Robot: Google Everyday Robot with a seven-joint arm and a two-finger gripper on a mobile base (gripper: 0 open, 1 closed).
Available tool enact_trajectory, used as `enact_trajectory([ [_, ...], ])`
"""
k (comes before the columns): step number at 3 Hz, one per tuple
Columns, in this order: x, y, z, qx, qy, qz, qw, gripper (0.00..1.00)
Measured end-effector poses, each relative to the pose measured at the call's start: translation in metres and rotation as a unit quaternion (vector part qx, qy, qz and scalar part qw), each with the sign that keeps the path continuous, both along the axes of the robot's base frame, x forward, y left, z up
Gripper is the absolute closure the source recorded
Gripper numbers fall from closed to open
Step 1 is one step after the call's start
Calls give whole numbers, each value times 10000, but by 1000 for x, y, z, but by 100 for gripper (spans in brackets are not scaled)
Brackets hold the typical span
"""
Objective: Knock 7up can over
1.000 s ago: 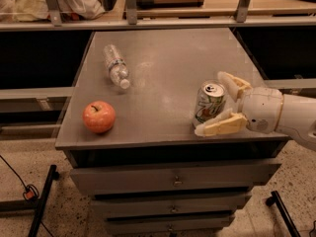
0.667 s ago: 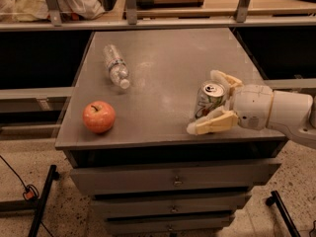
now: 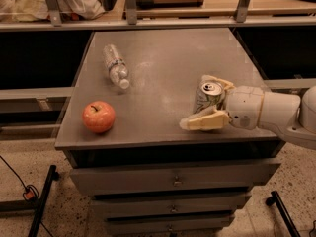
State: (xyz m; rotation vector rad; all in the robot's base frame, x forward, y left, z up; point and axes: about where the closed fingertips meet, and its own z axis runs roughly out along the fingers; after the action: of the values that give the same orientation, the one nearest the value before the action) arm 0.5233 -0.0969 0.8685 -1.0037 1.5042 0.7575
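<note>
The 7up can, silver-white with green marks and a pull-tab top, stands on the grey table top near the front right, upright. My gripper reaches in from the right on a white arm. Its two cream fingers are spread, one behind the can and one in front of it, so the can sits between them. The fingers look close to or touching the can; I cannot tell which.
A red apple sits near the front left edge. A clear plastic water bottle lies on its side at the back left. Drawers sit below the top. Shelving rails run behind.
My gripper has moved a little to the left around the can. The can still stands upright. The apple and bottle have not moved.
</note>
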Motion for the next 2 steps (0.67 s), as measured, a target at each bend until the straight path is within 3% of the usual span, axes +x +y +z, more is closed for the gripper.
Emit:
enact_trajectory([
  [1, 1, -2, -5, 35, 56, 7, 10000, 8],
  [2, 1, -5, -7, 58, 92, 12, 9999, 15],
])
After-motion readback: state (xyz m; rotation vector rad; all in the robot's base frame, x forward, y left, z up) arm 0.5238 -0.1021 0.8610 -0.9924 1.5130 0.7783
